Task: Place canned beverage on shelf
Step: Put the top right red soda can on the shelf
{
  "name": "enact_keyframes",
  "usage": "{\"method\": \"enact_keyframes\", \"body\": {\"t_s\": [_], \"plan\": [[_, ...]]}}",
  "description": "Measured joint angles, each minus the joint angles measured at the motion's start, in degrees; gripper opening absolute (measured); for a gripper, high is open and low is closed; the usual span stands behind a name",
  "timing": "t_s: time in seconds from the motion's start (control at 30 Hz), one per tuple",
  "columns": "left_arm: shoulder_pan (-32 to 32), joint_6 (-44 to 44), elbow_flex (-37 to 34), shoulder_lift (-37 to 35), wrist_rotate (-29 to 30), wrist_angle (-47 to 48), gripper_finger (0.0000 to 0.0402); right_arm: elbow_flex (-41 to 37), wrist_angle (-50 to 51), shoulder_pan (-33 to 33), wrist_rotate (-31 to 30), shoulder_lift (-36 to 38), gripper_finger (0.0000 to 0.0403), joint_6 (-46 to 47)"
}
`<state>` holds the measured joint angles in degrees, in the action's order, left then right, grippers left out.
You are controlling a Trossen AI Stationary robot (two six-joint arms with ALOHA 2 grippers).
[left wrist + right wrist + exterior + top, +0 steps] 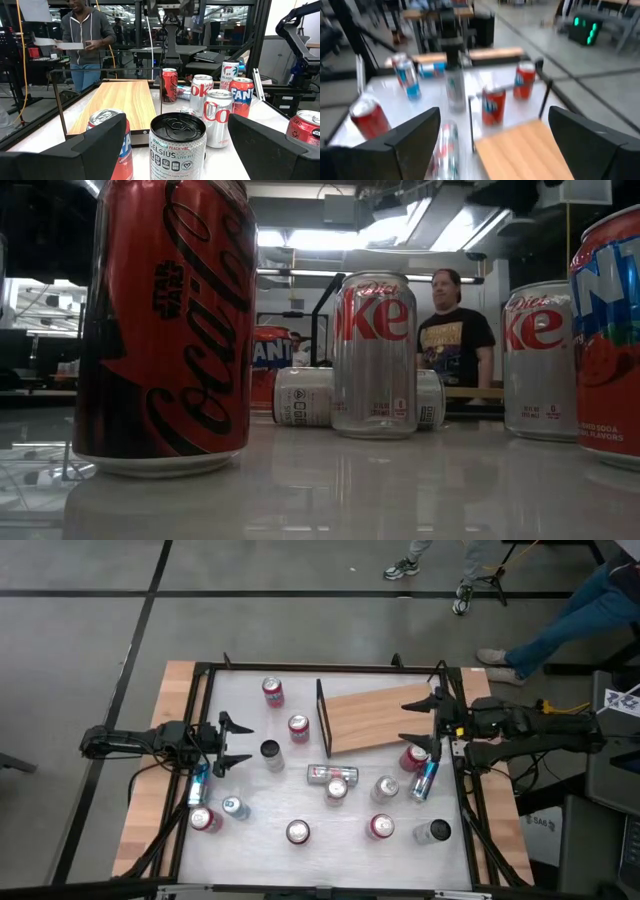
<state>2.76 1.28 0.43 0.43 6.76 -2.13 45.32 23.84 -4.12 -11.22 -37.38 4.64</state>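
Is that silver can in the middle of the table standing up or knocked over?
Knocked over: the silver can lies on its side on the white table, its long body showing from above.

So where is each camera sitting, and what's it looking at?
High: above the table, looking down; both arms show.
Low: at tabletop height, facing cans; no arm shows.
Left wrist: faces the white Celsius can between its open fingers.
Right wrist: over the shelf, open fingers showing.
Shared: high view also shows that shelf.
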Motion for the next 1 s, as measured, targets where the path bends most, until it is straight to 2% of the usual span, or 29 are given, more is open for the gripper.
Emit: {"method": "enact_keyframes", "body": {"t_s": [0.17,0.33,0.6,0.77,1.0], "plan": [[0.0,0.0,0.0,0.0,0.0,0.0,0.0345,4.6,11.4,0.0,0.0,-5.9,0.036,2.8],[0.0,0.0,0.0,0.0,0.0,0.0,0.0345,11.7,25.1,0.0,-0.1,-14.8,0.036,3.3],[0.0,0.0,0.0,0.0,0.0,0.0,0.0345,22.3,48.3,0.0,-2.1,-29.1,0.036,13.7],[0.0,0.0,0.0,0.0,0.0,0.0,0.0345,24.3,53.9,0.0,-0.2,-33.8,0.036,22.6],[0.0,0.0,0.0,0.0,0.0,0.0,0.0345,24.3,59.1,0.0,0.6,-35.3,0.036,31.7]]}}
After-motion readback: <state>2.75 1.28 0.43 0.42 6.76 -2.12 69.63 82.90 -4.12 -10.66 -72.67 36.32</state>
